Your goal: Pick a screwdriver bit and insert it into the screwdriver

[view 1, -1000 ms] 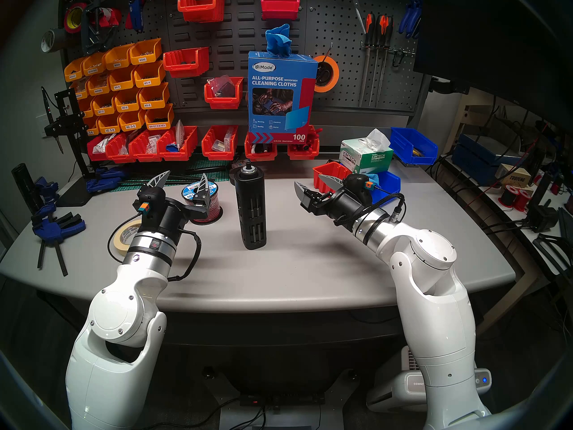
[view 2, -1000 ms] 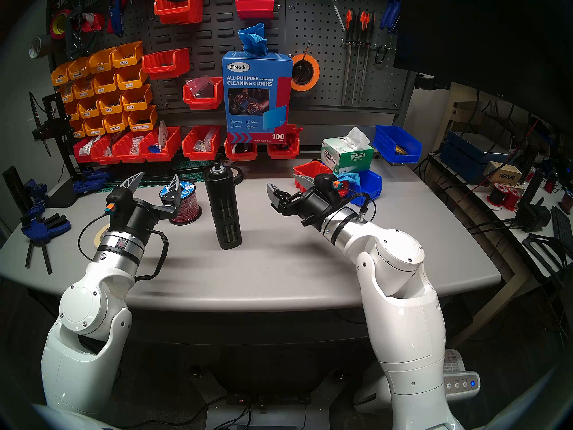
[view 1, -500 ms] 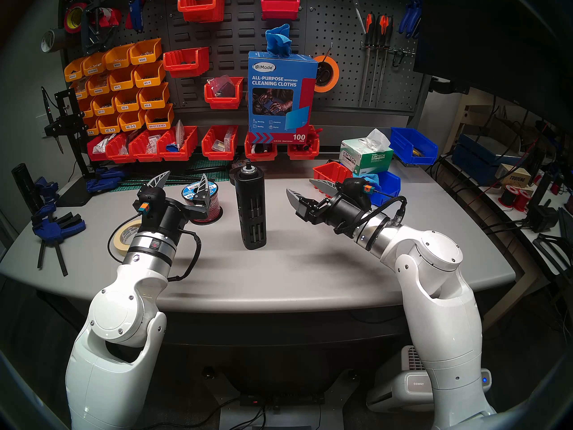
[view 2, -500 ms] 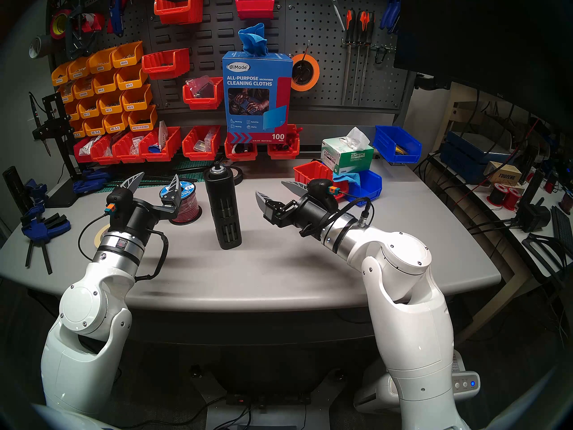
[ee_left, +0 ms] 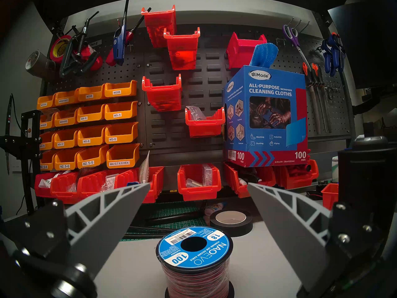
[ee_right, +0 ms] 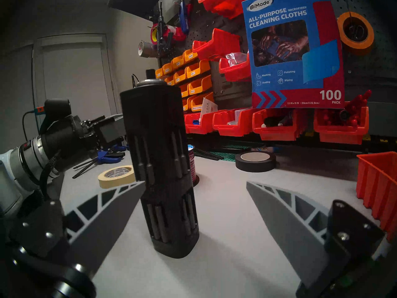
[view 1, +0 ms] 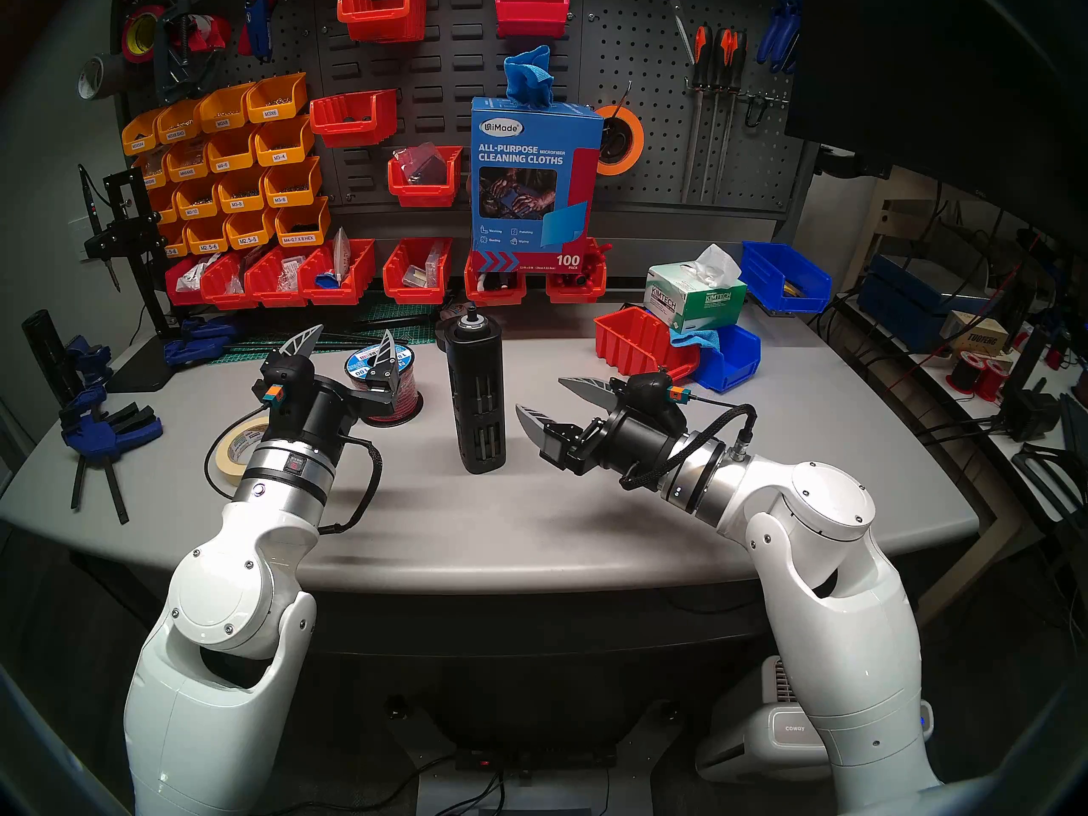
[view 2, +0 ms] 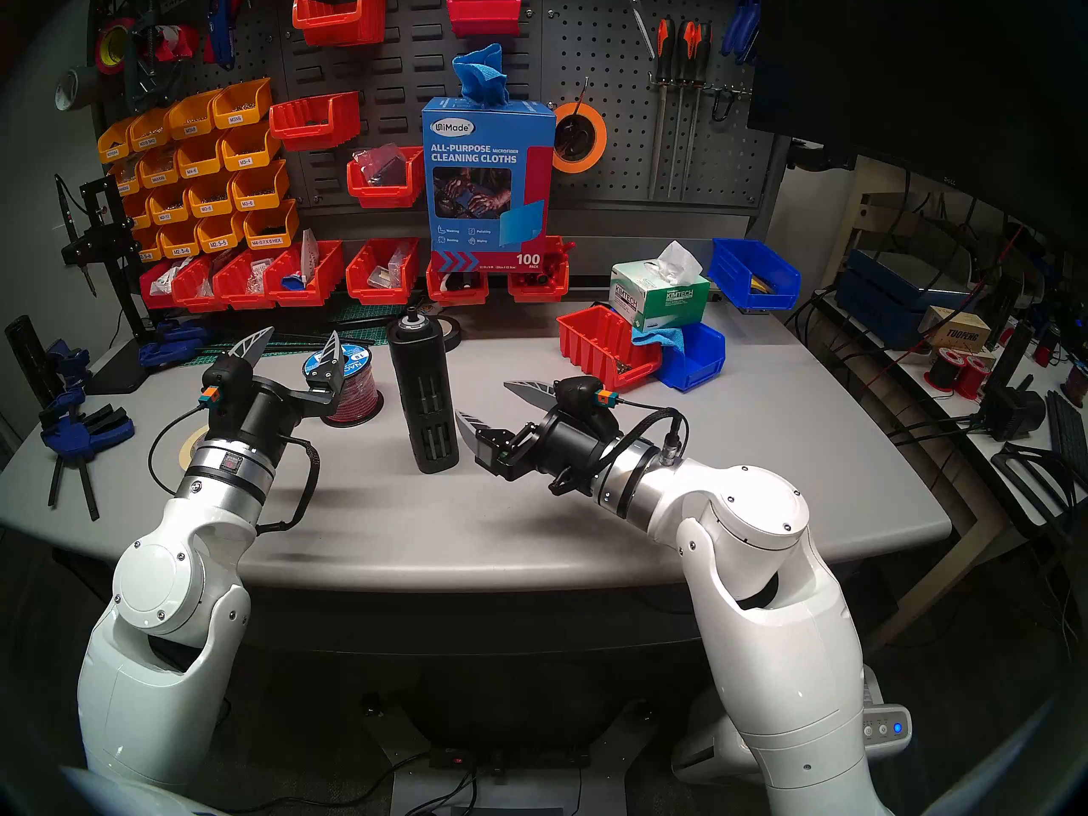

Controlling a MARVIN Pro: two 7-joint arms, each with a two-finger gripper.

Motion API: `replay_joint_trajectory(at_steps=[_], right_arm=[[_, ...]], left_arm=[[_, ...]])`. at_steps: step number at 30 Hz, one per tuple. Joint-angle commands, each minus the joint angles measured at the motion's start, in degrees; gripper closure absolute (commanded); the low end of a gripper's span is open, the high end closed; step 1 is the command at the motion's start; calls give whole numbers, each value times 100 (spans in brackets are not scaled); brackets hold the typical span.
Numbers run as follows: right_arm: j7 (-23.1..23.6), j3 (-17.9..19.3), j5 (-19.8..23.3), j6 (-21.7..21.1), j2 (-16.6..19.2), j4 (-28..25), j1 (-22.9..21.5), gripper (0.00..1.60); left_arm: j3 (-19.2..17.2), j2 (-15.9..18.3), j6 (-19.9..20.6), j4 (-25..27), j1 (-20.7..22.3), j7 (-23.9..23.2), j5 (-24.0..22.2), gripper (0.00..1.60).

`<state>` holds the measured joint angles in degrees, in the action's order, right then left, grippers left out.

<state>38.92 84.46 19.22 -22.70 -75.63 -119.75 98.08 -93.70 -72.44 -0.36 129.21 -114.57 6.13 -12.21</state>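
Screwdriver (view 1: 476, 397) stands upright mid-worktop (view 1: 589, 526), our landmark, thin dark bits (ee_right: 148, 164) slotted in its side recesses. Just right of it we see our right pincer (view 1: 550, 398) spread wide and empty; left of it, our left pincer (view 1: 347, 341) gapes above a wire spool (view 1: 385, 385).

Two glossy white arms (view 1: 235, 609) with round joint caps and small dark screws. Each ends in a silver wrist ring (view 1: 697, 482) and a matte-black cylinder. Grey ribbed, pointed fingers (ee_left: 111, 218) bolt onto black mounts. A thin black cable (view 1: 706, 426) loops to an orange-and-teal plug (view 1: 678, 393).
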Motion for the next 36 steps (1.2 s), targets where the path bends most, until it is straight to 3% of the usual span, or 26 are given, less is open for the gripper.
replay_joint_trajectory(at_steps=[1, 7, 9, 12, 14, 16, 28, 29, 31, 34, 35, 36], right_arm=[[-182, -118, -256, 181, -39, -366, 117, 0], [-548, -507, -741, 261, -161, -487, 234, 0], [-681, -595, -887, 294, -198, -524, 274, 8], [-820, -681, -1026, 290, -222, -611, 343, 66], [-879, -713, -1073, 287, -238, -641, 376, 70], [-895, -683, -1068, 292, -249, -542, 320, 90], [-754, -572, -895, 136, -238, -485, 240, 87], [-707, -557, -833, 109, -233, -483, 240, 99], [-681, -546, -807, 89, -228, -486, 248, 102], [-570, -511, -726, 36, -220, -459, 223, 80], [-570, -511, -726, 36, -220, -459, 223, 80], [-560, -505, -722, 32, -218, -456, 219, 61]], left_arm=[[-12, -3, -65, 173, 66, 7, 10, 0], [-9, 6, -65, 171, 67, 14, 5, 0], [-8, 9, -65, 171, 67, 16, 3, 0], [-7, 13, -66, 171, 66, 19, 1, 0], [-6, 15, -67, 172, 66, 21, 1, 0], [-5, 17, -68, 173, 65, 25, 0, 0], [0, 32, -70, 173, 64, 39, -8, 0], [1, 34, -70, 173, 64, 40, -9, 0], [1, 36, -71, 173, 64, 42, -10, 0], [4, 42, -72, 173, 63, 48, -13, 0], [4, 42, -72, 173, 63, 48, -13, 0], [4, 43, -72, 173, 63, 49, -13, 0]])
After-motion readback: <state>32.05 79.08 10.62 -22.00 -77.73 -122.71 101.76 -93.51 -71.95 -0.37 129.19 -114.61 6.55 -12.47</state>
